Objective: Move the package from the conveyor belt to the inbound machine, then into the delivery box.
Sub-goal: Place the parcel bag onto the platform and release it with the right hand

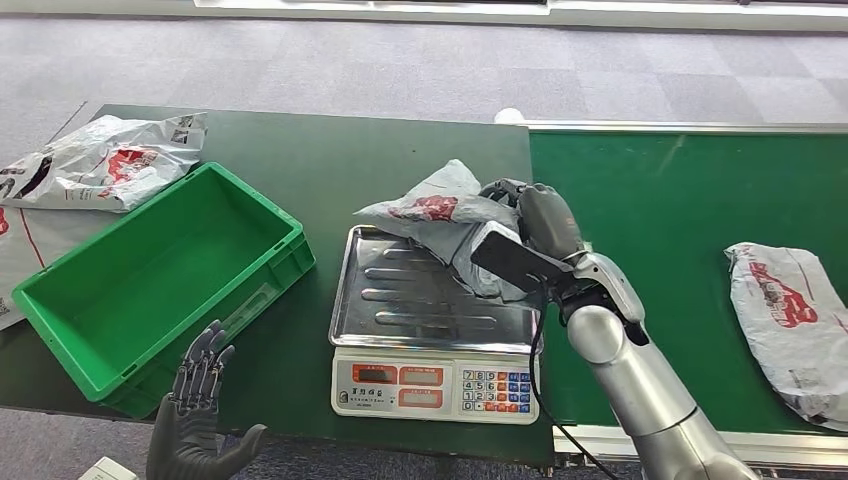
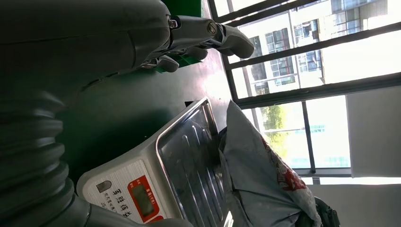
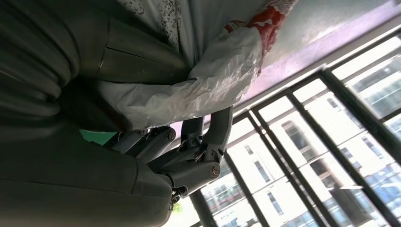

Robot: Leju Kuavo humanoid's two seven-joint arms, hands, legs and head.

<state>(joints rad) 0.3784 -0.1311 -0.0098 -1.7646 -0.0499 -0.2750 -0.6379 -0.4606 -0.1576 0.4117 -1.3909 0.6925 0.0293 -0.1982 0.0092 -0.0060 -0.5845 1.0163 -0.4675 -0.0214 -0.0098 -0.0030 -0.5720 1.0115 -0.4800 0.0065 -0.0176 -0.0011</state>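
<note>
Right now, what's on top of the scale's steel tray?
The grey package, gripped by the right hand, covers the far right corner of the scale tray. The ribbed metal nearer the keypad is bare. The package hides whether it rests fully on the tray.

I see a dark green table (image 1: 400, 150) carrying a green plastic crate (image 1: 150, 280), an electronic scale (image 1: 435, 340) with a steel pan, and printed mailer bags (image 1: 100, 160) at its far left corner. Beside it on the right, the green conveyor belt (image 1: 650, 220) carries one white-and-red package (image 1: 790, 320) lying flat.
</note>
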